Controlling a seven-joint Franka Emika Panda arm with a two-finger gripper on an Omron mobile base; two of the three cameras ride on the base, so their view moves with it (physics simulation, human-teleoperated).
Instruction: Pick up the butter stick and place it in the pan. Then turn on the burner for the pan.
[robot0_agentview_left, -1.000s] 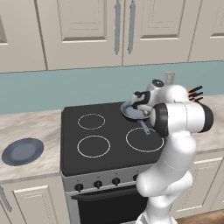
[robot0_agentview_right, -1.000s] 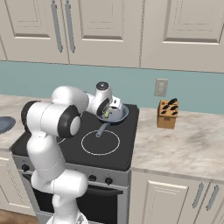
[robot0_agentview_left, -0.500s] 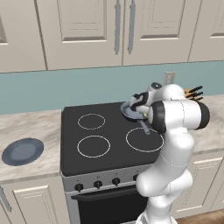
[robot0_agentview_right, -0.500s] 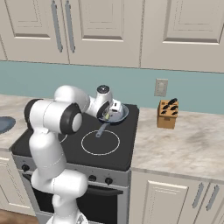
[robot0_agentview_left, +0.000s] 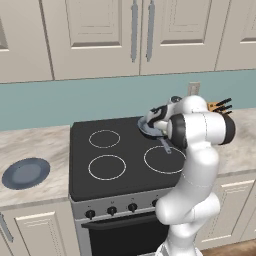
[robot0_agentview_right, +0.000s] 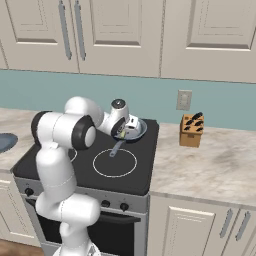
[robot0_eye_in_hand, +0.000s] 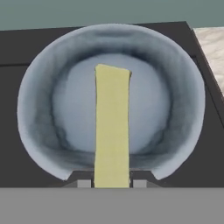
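Butter stick is held clamped in gripper – long axis pointing straight ahead, over middle of pan, approx. centred for release.

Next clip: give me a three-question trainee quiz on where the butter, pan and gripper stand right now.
1. True or false: the gripper is shut on the butter.
2. The butter hangs over: A) the plate B) the pan C) the knife block
3. Fill in: the pan sits at the stove's back ____ corner.

Key: 1 true; 2 B; 3 right.
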